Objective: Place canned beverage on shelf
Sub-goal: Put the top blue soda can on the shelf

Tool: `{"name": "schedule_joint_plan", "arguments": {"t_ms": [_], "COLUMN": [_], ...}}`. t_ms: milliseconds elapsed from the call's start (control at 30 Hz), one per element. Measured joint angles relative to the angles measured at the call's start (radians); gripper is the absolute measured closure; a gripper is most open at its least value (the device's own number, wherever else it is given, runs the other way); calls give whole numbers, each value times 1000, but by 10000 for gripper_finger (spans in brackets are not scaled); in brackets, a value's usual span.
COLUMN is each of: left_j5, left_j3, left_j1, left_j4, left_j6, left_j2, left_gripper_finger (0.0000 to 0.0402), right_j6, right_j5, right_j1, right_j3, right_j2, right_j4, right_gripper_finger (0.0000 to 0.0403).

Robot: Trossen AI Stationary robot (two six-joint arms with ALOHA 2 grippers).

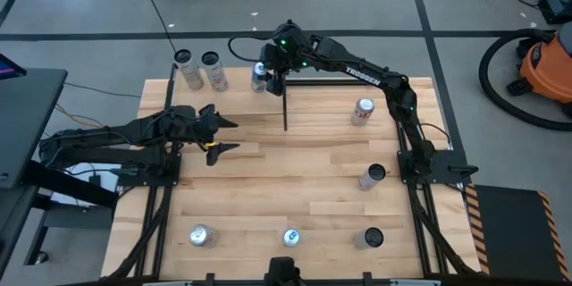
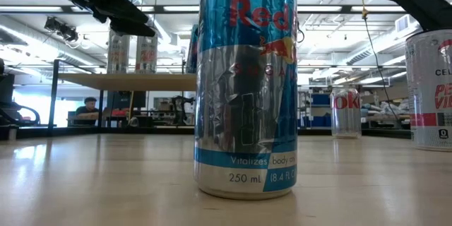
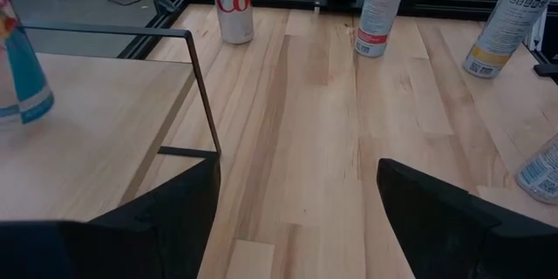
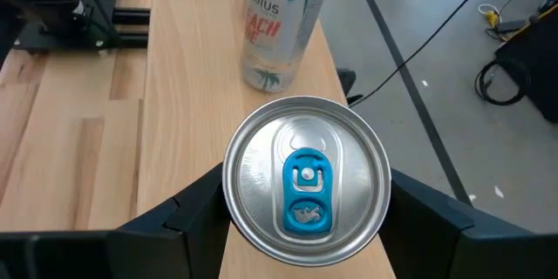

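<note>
Your right gripper (image 4: 305, 200) is clamped around a blue-tabbed can (image 1: 259, 75) (silver top) at the shelf (image 1: 232, 82), near its far edge beside two tall cans (image 1: 200, 70). Your left gripper (image 1: 223, 135) waits over the table (image 1: 304, 179), jaws apart and empty.

The can (image 4: 306, 180), silver with a blue pull tab, stands upright on the shelf (image 1: 237, 79), gripped from both sides. The shelf is a pale wood panel edged by black rods, at the table's far edge
</note>
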Motion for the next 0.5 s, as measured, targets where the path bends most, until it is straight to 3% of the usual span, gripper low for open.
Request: {"name": "schedule_joint_plan", "arguments": {"t_ms": [500], "left_j5": [0], "left_j3": [0], "left_j1": [0], "left_j4": [-2], "left_j6": [0], "left_j2": [0], "left_gripper_finger": [90], "right_j6": [-2], "right_j5": [2], "right_j1": [-4], "right_j3": [-6], "right_j2": [29], "right_j4": [27], "right_gripper_finger": [152]}}
